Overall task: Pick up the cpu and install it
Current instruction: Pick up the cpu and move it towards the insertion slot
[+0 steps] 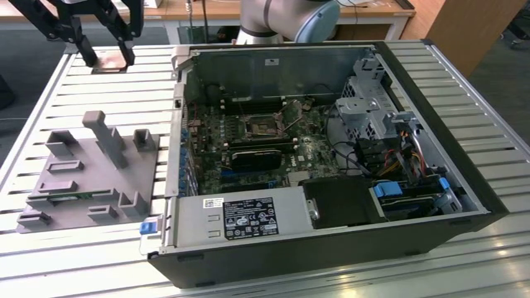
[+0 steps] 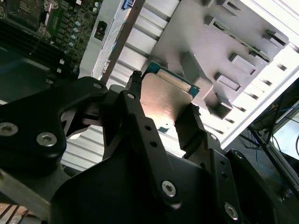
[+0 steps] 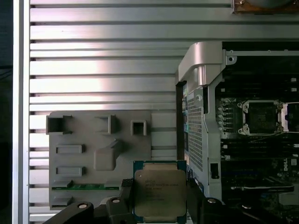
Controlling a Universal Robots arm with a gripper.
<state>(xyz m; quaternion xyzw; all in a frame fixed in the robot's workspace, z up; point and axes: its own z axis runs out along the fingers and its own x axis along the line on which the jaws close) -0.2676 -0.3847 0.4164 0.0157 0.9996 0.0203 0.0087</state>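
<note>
The cpu (image 1: 108,63), a flat square chip with a silver top and thin green rim, is clamped between the black fingers of my gripper (image 1: 106,59), which is shut on it. It hangs high above the slatted table, at the far corner on the exterior view's left. Both wrist views show the cpu (image 3: 160,191) (image 2: 166,100) held by two opposite edges, metal top facing the first wrist camera. The motherboard socket (image 1: 262,126) (image 3: 261,117) lies open inside the computer case, well apart from the gripper.
The open computer case (image 1: 431,93) lies on its side on the slatted table (image 1: 74,261). A grey fixture (image 1: 91,167) (image 3: 98,154) with posts and slots holds a green memory stick (image 3: 84,186). Cables and a drive cage (image 1: 368,99) crowd the case on the exterior view's right.
</note>
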